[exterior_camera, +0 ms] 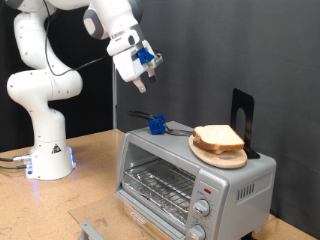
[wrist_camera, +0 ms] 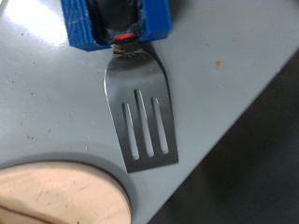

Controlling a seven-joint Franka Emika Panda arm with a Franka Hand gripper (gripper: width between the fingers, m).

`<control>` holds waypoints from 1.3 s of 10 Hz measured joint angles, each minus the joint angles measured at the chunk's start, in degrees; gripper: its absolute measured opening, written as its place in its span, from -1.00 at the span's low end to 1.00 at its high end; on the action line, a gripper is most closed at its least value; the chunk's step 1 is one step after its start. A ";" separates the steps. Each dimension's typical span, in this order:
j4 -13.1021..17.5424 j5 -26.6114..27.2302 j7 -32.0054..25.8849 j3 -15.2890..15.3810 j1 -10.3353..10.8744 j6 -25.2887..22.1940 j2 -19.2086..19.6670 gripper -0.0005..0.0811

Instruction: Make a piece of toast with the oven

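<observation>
Black backdrop behind, wooden tabletop (exterior_camera: pixel 95 195) below. Silver toaster oven (exterior_camera: pixel 190 175) sits on the table at the exterior view's lower right: glass door open, wire rack (exterior_camera: pixel 155 180) visible inside, two round knobs (exterior_camera: pixel 202 220) and a red light (exterior_camera: pixel 205 189) on the front panel.

On the oven's top: round wooden board (exterior_camera: pixel 222 155) at the exterior view's right end, stacked bread slices (exterior_camera: pixel 218 138) on it. The top slice can be told apart from the one beneath it. Black upright stand (exterior_camera: pixel 243 118) just behind the board.

Metal spatula (wrist_camera: pixel 140 117), slotted blade, blue handle block (wrist_camera: pixel 117 23), lies flat on the oven top to the exterior view's left of the board. Wrist view: blade tip just beside the board's rim (wrist_camera: pixel 65 191), with a narrow gap between them.

White Franka arm (exterior_camera: pixel 40 90) based at the exterior view's left. Gripper (exterior_camera: pixel 145 68) is up in the air, above the spatula end of the oven, well apart from everything. Nothing between the fingers; jaws wide open.
</observation>
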 joint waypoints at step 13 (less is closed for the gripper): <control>-4.49 3.90 -8.91 4.08 4.38 16.99 13.43 0.99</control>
